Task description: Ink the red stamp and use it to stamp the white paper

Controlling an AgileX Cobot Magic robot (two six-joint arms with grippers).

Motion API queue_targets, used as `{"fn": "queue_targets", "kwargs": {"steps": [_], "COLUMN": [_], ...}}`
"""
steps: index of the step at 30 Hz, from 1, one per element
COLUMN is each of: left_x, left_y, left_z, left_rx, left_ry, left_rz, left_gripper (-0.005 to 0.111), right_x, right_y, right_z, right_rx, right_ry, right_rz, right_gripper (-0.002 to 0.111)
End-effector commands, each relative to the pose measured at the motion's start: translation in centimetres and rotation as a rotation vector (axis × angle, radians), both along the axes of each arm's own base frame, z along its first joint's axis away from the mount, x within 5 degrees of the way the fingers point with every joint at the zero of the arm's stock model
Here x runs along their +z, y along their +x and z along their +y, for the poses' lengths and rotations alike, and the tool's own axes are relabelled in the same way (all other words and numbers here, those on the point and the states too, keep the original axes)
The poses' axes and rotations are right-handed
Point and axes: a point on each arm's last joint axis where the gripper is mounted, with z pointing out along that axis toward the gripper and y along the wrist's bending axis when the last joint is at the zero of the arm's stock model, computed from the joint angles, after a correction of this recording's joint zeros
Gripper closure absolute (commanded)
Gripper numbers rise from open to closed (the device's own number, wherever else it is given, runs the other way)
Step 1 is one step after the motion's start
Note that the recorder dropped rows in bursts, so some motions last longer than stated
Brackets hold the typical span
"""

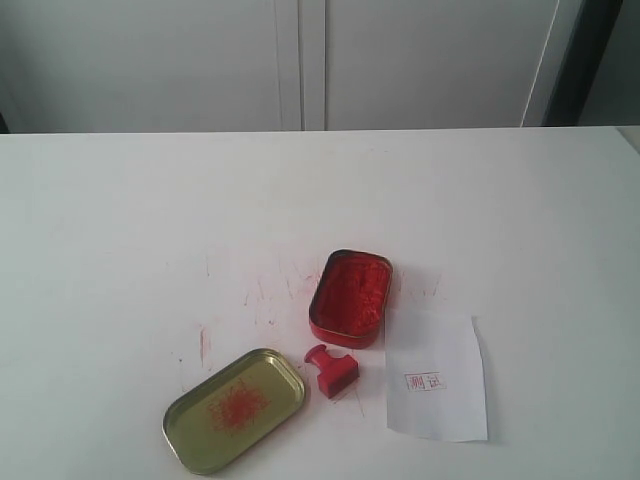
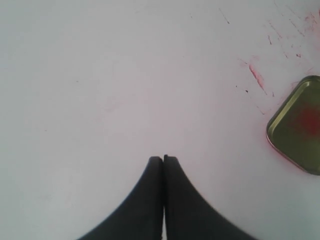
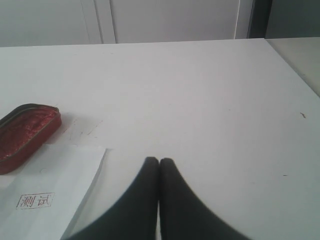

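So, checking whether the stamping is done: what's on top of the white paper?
One small red framed print sits on the paper; nothing else rests there. The stamp lies on the table beside it. Whatever is under the paper is hidden.

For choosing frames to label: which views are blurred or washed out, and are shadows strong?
Exterior view: soft even light, weak shadows; the white paper nearly merges with the bright table. Left wrist view: the left tool is dark and soft-edged, the gold lid blurred. Right wrist view: the right tool is out of focus, the paper's print legible.
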Motion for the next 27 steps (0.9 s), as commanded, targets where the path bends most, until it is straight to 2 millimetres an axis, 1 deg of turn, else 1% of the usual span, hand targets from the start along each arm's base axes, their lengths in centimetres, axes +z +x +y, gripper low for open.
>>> {"fn": "queue_targets", "kwargs": {"steps": [1,8,14,18,21,27], "left_x": [-0.5,-1.7,-2.4,-3.6,-4.0,-6.0], "left_y": [-0.6,-1.5,-2.2,-2.5,-2.5,-1.9], "left_z": [0.2,0.5,0.6,0.7,0.7,0.9], "left_rx": [0.018,0.028,0.036,0.038,0.05,0.063], "left_ry": [0.01,0.057,0.072,0.076,0.071,0.081], "left_rz": [-0.098,-0.156,-0.23,-0.248,-0.309,-0.316], "left_gripper": [0.107,0.107,0.107,0.107,0.107,0.107], "right_x": [-0.2,-0.2,-0.2,-0.2,-0.2,-0.2], "right_y": [0.0,0.0,0.0,0.0,0.0,0.0], "right_z": [0.0,0.0,0.0,0.0,0.0,0.0], "right_rx": [-0.001,-0.001,-0.001,-0.001,-0.001,-0.001], "right_ry": [-0.006,-0.006,-0.006,-0.006,-0.006,-0.006], "right_rz": [0.0,0.0,0.0,0.0,0.0,0.0], "right_gripper": [0.108,0.108,0.108,0.108,0.108,0.108]}}
